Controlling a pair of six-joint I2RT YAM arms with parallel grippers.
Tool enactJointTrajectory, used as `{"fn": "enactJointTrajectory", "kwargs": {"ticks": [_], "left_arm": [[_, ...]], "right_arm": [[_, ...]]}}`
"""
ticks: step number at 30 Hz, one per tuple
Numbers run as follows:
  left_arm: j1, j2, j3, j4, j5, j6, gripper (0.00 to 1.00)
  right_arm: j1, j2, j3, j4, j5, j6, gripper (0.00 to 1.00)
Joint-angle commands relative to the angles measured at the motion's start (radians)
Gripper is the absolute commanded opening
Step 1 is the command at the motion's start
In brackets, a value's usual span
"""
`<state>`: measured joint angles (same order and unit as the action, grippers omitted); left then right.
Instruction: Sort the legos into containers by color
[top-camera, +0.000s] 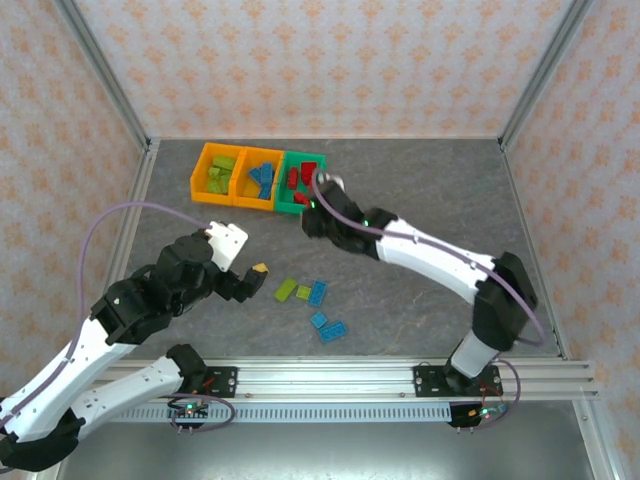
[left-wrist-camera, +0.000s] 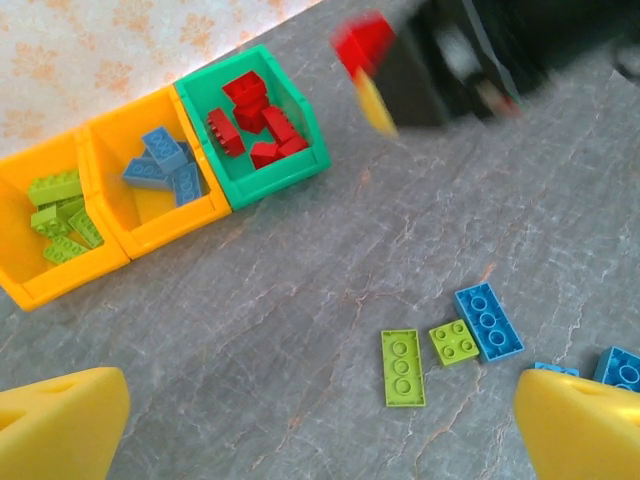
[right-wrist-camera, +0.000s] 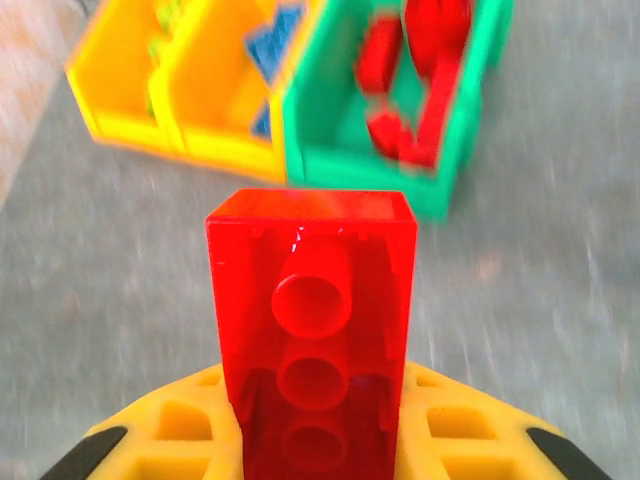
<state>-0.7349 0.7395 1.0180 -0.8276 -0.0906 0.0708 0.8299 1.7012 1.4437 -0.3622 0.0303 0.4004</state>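
Sorting looks well past halfway to me. Closest to my left hand (left-wrist-camera: 320, 430), whose yellow fingers (left-wrist-camera: 60, 425) stand spread wide around nothing, the leftovers lie flat on the grey stone-patterned counter (left-wrist-camera: 250, 330). A long lime green studded plastic brick (left-wrist-camera: 402, 367) lies just ahead of the gap, a little right of its middle. A small square lime green brick (left-wrist-camera: 454, 341) is just beside that, and a light blue studded brick (left-wrist-camera: 488, 321) is next along. Two more light blue bricks (left-wrist-camera: 625, 368) lie by the finger at the right of my wrist view, one partly hidden behind it. That makes five loose pieces by my count: two lime, three blue.

My right hand (right-wrist-camera: 312, 435) is clamped on a red plastic brick (right-wrist-camera: 312, 330), which stands upright between the pads with its hollow underside and round tubes toward the camera. Ahead of that hand and slightly to the right sits the green open-top plastic bin (left-wrist-camera: 280, 183), with a heap of red bricks (left-wrist-camera: 255, 125) in it. I judge the held brick to be the last red one left to drop. Further left of the green bin stands the middle orange plastic bin (left-wrist-camera: 175, 235), holding blue bricks (left-wrist-camera: 160, 160). Beyond that, farthest from my right hand, is the end orange bin (left-wrist-camera: 65, 285), with lime bricks (left-wrist-camera: 60, 205) inside. From what shows, no colour has strayed into the wrong bin.
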Motion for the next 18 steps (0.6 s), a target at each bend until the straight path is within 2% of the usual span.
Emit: {"fn": "enactJointTrajectory", "kwargs": {"ticks": [1, 6, 9, 12, 15, 18], "left_arm": [[0.009, 0.047, 0.005, -0.051, -0.035, 0.015, 1.00], [0.014, 0.085, 0.010, -0.066, -0.067, 0.014, 1.00], [0.017, 0.103, 0.008, -0.076, -0.109, 0.010, 1.00], [0.017, 0.127, 0.011, -0.090, -0.145, 0.004, 1.00], [0.017, 0.152, 0.014, -0.099, -0.167, 0.005, 1.00], [0.021, 0.174, 0.017, -0.104, -0.172, 0.003, 1.00]], "right_arm": [[-0.059, 0.202, 0.178, 0.027, 0.028, -0.164, 0.25], [-0.113, 0.555, 0.661, -0.159, 0.016, -0.218, 0.26], [-0.136, 0.699, 0.883, -0.251, 0.043, -0.215, 0.31], [-0.151, 0.767, 1.006, -0.312, 0.030, -0.207, 0.42], [-0.152, 0.751, 1.025, -0.341, 0.028, -0.212, 0.54], [-0.152, 0.682, 0.992, -0.362, 0.026, -0.219, 0.56]]}}
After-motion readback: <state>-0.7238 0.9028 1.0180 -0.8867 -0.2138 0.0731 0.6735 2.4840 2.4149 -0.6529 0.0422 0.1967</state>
